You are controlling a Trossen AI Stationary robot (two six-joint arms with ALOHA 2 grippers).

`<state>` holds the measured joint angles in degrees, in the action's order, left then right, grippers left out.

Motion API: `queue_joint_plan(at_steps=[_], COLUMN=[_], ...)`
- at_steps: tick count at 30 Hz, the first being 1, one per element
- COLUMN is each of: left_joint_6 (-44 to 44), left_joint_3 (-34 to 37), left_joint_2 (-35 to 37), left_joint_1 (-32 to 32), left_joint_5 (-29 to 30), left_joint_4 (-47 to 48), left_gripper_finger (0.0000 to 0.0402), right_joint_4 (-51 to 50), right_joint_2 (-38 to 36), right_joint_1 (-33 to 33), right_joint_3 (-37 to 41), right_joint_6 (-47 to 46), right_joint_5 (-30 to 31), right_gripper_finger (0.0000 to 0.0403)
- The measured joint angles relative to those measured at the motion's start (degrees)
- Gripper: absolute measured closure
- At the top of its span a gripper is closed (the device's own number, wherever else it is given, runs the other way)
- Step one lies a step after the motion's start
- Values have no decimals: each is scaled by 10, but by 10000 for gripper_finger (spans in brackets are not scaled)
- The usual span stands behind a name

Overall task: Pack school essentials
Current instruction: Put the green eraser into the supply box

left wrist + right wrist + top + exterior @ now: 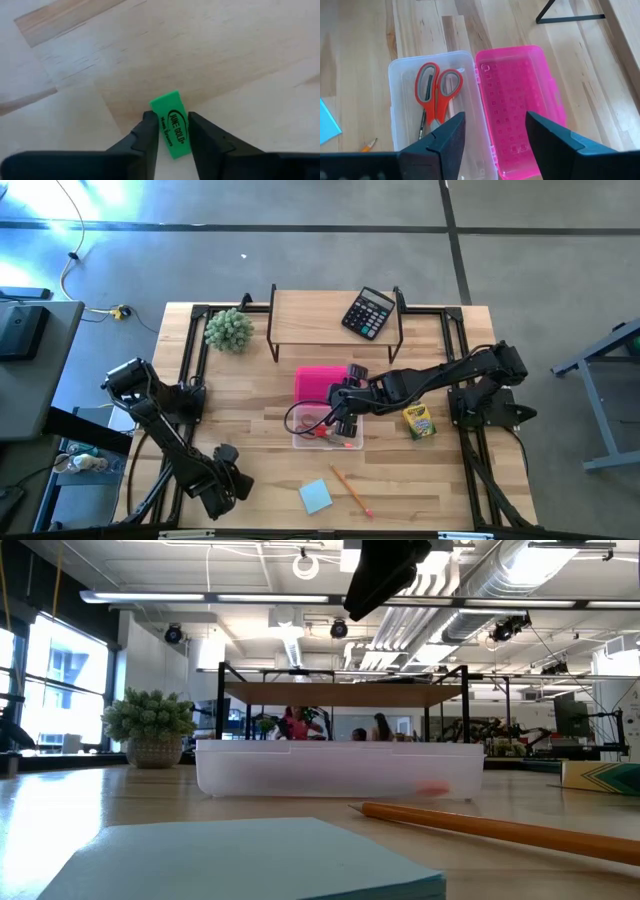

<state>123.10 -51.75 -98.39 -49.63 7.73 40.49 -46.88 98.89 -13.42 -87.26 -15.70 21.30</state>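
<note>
A small green eraser with black print sits between the fingers of my left gripper, which is shut on it near the table's near-left corner. My right gripper hangs open over the hinge of the pencil case. The case's clear tray holds the red-handled scissors and a pencil. Its pink lid lies open beside the tray. The crayon box, the light-blue note pad and an orange pencil lie flat on the table. My left gripper pinches the green eraser across its width, one finger on each long side, at the end nearer the wrist. The far end sticks out beyond the fingertips. Whether the eraser rests on the table or is lifted, I cannot tell.
A wooden shelf on black legs stands at the far edge with a black calculator on it. A green ball-shaped plant stands to its left. Bare wood lies between my left gripper and the case.
</note>
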Motion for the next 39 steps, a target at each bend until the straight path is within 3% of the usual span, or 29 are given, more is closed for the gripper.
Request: queue_joint_plan(at_steps=[6,21,30,39], left_joint_6=[-28,-82,-128,-257], left_joint_3=[0,-7,-28,-28], left_joint_2=[0,3,7,8], left_joint_1=[0,-1,5,86], left_joint_5=[8,45,112,191], left_joint_4=[0,5,13,-21], left_gripper_finger=[350,352,353,353], right_joint_4=[-9,-12,-14,-18], right_joint_2=[0,0,0,-15], right_joint_1=[0,0,0,0], right_joint_3=[0,0,0,-1], right_joint_6=[-9,-8,-8,-9], right_joint_5=[0,0,0,8], right_gripper_finger=[206,206,206,206])
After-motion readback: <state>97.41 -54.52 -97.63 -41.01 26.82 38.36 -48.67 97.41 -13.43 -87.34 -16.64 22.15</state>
